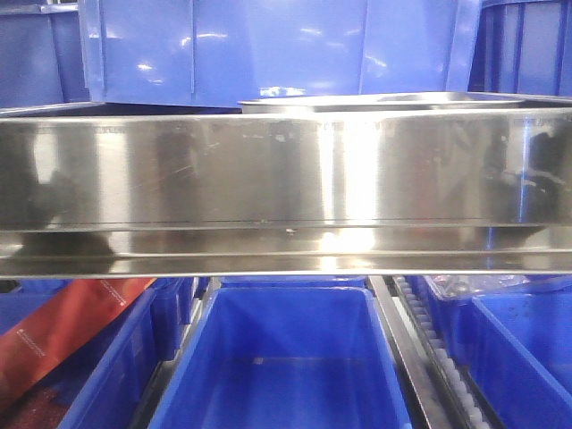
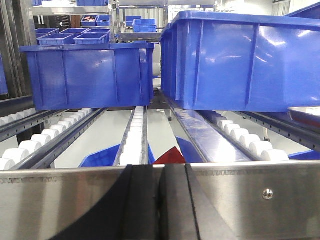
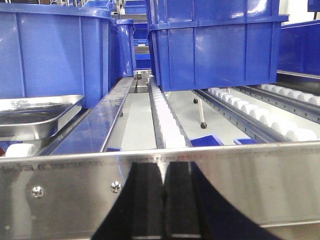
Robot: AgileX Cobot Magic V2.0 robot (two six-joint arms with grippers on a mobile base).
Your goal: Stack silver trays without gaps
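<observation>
The left end effector [image 2: 160, 172] shows at bottom centre as two smooth matte-black fingers, widening toward the frame's lower edge; the right end effector [image 3: 162, 167] looks alike.

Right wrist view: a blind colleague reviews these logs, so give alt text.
A silver tray sits at left on a roller rack beside blue bins. In front, the right gripper, jaws together, faces a shiny steel bar with screws.

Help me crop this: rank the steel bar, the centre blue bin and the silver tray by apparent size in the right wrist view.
1. steel bar, though nearness to the camera inflates it.
2. centre blue bin.
3. silver tray, partly cropped.
</observation>
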